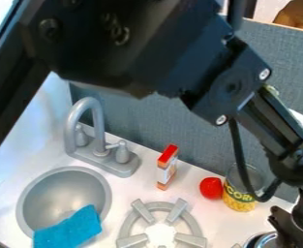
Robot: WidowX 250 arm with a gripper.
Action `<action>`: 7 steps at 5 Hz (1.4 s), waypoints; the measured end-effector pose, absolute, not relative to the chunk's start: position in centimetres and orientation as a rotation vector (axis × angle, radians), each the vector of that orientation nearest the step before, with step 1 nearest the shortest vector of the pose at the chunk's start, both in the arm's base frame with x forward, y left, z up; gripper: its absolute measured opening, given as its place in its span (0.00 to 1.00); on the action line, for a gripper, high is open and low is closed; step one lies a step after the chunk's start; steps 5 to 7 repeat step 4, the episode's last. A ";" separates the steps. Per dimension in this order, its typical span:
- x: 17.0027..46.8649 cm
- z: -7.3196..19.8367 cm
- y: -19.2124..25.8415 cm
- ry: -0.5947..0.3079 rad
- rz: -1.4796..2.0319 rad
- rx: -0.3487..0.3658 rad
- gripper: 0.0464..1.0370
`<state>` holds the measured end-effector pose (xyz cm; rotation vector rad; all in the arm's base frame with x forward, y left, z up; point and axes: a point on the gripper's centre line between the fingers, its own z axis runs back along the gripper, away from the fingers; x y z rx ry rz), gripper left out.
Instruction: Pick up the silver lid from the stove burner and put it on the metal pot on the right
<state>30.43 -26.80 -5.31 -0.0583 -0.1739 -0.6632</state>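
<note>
"Looking down at the surface, what are you seeing?"

"A white counter [131, 186] is spreading below a grey, cloth-like wall panel [179, 126]. Something brown [297, 14] is showing beyond its top edge, at the upper right."

"How are the materials looking?"

"A smooth grey faucet [97, 126] is curving beside a round sink [60, 191], and a soft blue cloth [69, 228] is draping over its rim. A red ball [211, 188] is sitting beside a yellow-labelled can [234, 196]; an orange-and-white box [167, 167] is standing left of them."

"Are you counting?"

"I'm counting one box, one ball, one can, one cloth, two faucet knobs and four prongs on one burner [142, 211]."

"And the gripper [284, 226]?"

"It's hanging at the lower right, near one shiny metal pot [267, 241] at the bottom edge. Whether it's gripping or released, I'm not managing to tell."
</note>
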 end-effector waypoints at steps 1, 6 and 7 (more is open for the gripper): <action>30.0 -5.4 -26.4 -0.169 -0.663 -0.057 0.28; 29.6 -5.4 -26.1 -0.178 -0.669 -0.062 0.61; 29.6 -5.4 -26.1 -0.178 -0.669 -0.062 0.61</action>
